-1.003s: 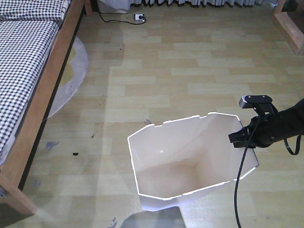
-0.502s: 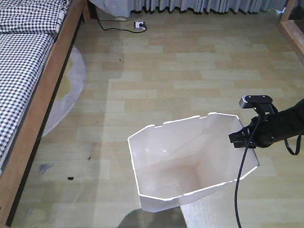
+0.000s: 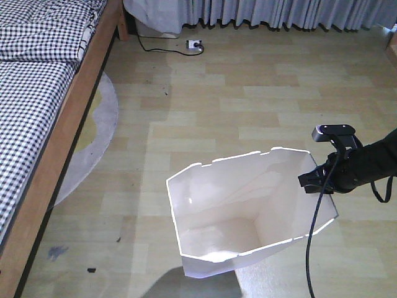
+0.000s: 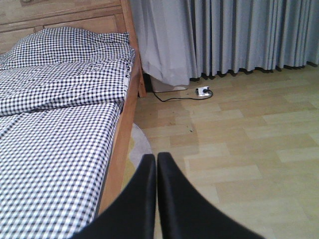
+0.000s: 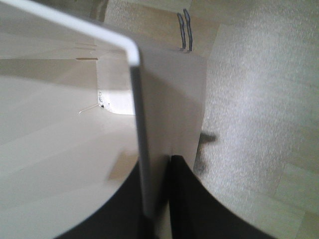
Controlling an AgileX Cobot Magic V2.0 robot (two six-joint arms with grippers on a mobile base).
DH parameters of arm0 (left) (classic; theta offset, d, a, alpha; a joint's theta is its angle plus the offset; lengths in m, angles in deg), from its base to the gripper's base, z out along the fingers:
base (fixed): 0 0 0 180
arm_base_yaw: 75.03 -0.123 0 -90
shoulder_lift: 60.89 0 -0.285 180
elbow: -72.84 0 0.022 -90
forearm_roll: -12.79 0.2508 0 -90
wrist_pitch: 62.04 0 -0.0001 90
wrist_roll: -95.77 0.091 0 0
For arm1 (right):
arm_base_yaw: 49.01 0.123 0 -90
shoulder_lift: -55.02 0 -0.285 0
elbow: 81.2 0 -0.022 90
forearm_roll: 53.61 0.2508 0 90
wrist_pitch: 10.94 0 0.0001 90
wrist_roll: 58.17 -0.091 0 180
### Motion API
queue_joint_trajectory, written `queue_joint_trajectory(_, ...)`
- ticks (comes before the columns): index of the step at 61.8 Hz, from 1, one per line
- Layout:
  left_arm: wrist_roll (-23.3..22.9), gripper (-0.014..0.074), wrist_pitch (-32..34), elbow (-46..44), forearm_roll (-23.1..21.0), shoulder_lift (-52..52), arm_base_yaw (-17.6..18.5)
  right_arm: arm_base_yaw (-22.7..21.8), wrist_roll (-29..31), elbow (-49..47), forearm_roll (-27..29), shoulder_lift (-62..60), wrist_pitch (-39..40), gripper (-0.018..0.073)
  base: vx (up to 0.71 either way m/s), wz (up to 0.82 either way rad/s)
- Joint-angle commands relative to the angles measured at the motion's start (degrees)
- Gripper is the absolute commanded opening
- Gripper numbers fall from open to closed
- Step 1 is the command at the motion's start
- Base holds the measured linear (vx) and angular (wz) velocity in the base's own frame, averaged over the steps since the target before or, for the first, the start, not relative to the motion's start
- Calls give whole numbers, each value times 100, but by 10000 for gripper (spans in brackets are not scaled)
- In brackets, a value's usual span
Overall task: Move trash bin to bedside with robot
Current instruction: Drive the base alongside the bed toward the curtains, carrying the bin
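White trash bin point(image 3: 211, 205) upright, rim betw. fingers point(image 5: 194, 209) of right arm point(image 3: 366, 164), well apart from checked bed point(image 3: 31, 105)

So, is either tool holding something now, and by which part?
The right tool pinches the trash bin by its wall at the rim. The left tool is shut, empty.

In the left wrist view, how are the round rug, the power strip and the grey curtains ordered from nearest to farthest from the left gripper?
1. The round rug, low and just beyond the left gripper, beside the bed frame.
2. The power strip, farther back, slightly right.
3. The grey curtains, farthest, hanging behind the strip.
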Motion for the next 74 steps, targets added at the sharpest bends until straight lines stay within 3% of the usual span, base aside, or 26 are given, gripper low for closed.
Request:
queue_joint_trajectory(1, -46, -6, 423, 160, -24, 54, 34, -12, -80, -148, 578, -377, -481, -7, 34, 8)
queue_joint_trajectory(74, -46, -6, 423, 160, -24, 54, 34, -12, -80, -148, 578, -377, -486, -7, 34, -1)
